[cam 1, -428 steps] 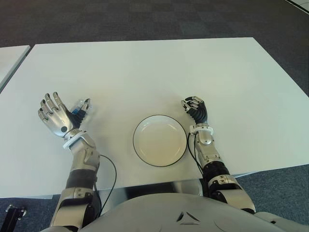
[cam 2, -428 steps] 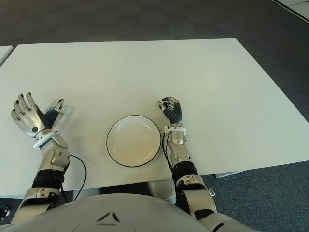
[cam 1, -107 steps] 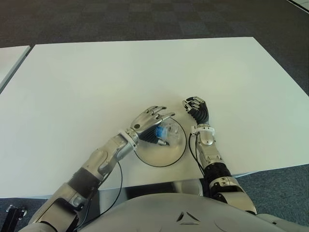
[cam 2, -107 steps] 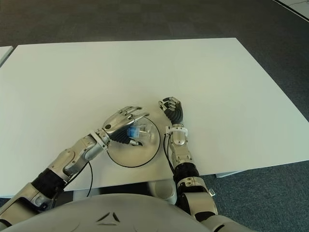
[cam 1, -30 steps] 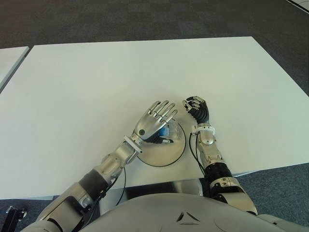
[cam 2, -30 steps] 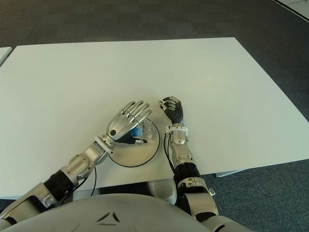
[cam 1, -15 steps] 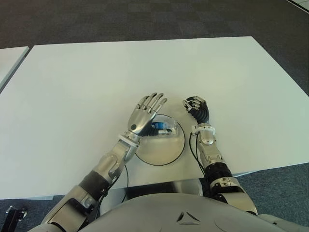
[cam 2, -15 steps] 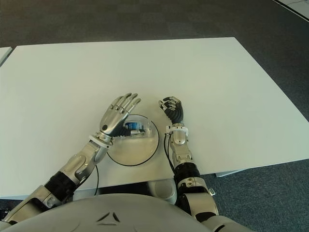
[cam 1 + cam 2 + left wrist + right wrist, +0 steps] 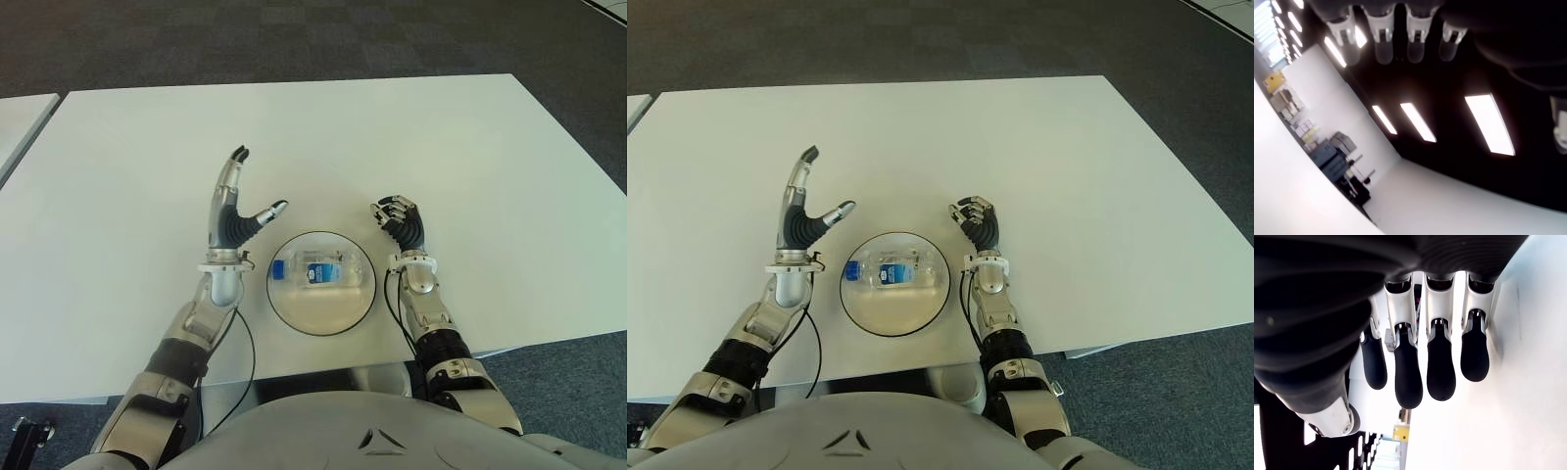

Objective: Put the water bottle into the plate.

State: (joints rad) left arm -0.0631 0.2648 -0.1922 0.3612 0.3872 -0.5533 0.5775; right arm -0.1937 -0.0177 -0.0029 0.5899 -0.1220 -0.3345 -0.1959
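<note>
A small clear water bottle [image 9: 318, 269] with a blue cap and blue label lies on its side in the white, dark-rimmed plate [image 9: 323, 311] near the front of the white table [image 9: 294, 137]. My left hand [image 9: 238, 208] is raised just left of the plate, fingers straight up and thumb spread, open and holding nothing. Its wrist view shows fingertips [image 9: 1383, 44] against a ceiling with lights. My right hand [image 9: 400, 221] shows just right of the plate with curled fingers [image 9: 1440, 367] and nothing in them.
The table's front edge runs close to my body. A black cable [image 9: 252, 345] loops beside my left forearm. The corner of a second white table [image 9: 18, 122] shows at far left. Dark carpet surrounds the tables.
My left hand has let go of the bottle, lifted off the plate and swung left, palm turned upright. The bottle now lies uncovered in the plate. The right hand has not moved.
</note>
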